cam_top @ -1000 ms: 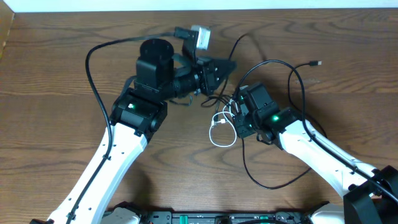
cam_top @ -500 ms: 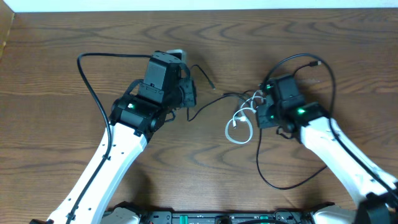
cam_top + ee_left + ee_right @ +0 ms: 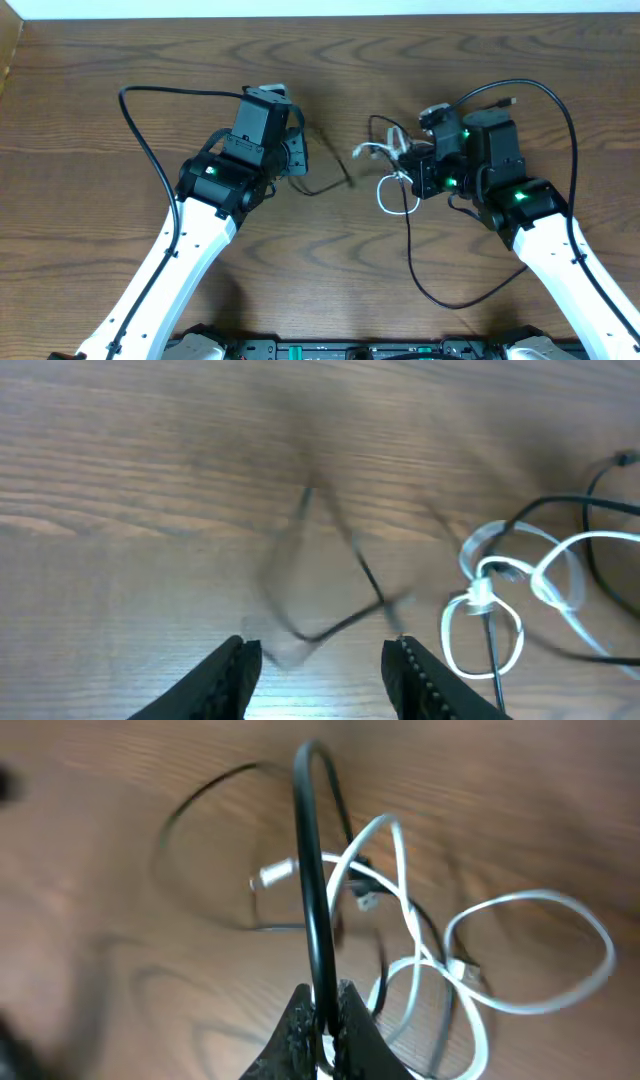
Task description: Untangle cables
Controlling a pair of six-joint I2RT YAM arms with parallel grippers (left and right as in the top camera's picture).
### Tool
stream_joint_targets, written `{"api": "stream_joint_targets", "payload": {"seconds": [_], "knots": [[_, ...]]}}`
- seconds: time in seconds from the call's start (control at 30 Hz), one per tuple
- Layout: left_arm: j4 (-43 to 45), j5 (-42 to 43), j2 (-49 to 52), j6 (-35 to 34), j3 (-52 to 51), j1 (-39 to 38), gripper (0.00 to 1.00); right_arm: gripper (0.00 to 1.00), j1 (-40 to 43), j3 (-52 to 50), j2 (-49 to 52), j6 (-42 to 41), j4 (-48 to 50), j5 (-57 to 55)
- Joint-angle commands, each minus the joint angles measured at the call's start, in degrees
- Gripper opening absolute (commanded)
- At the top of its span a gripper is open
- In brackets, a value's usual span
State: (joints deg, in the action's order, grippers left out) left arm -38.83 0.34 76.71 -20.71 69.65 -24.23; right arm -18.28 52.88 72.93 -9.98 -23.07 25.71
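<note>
My right gripper (image 3: 417,176) is shut on the long black cable (image 3: 312,870), holding it up off the wood; its jaws press together on the cord (image 3: 322,1012). Round that cord, just left of the gripper, hang the white cable's loops (image 3: 381,151), also in the right wrist view (image 3: 520,900). One free stretch of the black cable (image 3: 330,187) is moving in the air between the arms and looks blurred in the left wrist view (image 3: 345,622). Above that stretch my left gripper (image 3: 300,156) is open, with nothing between its fingers (image 3: 320,660). The white cable (image 3: 500,585) lies to its right.
The rest of the black cable sweeps in a wide loop (image 3: 573,130) behind and around the right arm and down toward the table's front (image 3: 450,304). The left arm's own thick black lead (image 3: 135,120) arcs over the left side of the wooden table (image 3: 80,80).
My left gripper has opened and let go of the black cable's end, which is still falling. The right arm has carried the tangle further right and up.
</note>
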Motion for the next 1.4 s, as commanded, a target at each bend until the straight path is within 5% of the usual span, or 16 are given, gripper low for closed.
{"api": "stream_joint_targets", "payload": {"seconds": [0.0, 0.3, 0.63, 1.0, 1.37], "knots": [[-0.13, 2.36, 0.39, 0.52, 0.81, -0.09, 0.46, 0.01, -0.02, 0.70, -0.72, 1.03, 1.14, 9.09], [0.48, 4.50, 0.57, 0.57, 0.76, -0.13, 0.65, 0.01, -0.02, 0.70, -0.72, 1.03, 3.39, 18.64], [5.11, 22.34, 3.91, 7.02, 0.72, -0.13, 0.76, 0.01, -0.07, 0.70, -0.72, 1.03, 3.85, 20.94], [10.82, 28.52, 8.39, 8.26, 0.72, -0.13, 0.74, 0.01, -0.07, 0.68, -0.70, 1.03, 3.80, 23.98], [14.84, 30.10, 8.39, 8.26, 0.72, -0.11, 0.53, 0.01, -0.17, 0.68, -0.72, 1.03, 3.82, 27.89]]}}
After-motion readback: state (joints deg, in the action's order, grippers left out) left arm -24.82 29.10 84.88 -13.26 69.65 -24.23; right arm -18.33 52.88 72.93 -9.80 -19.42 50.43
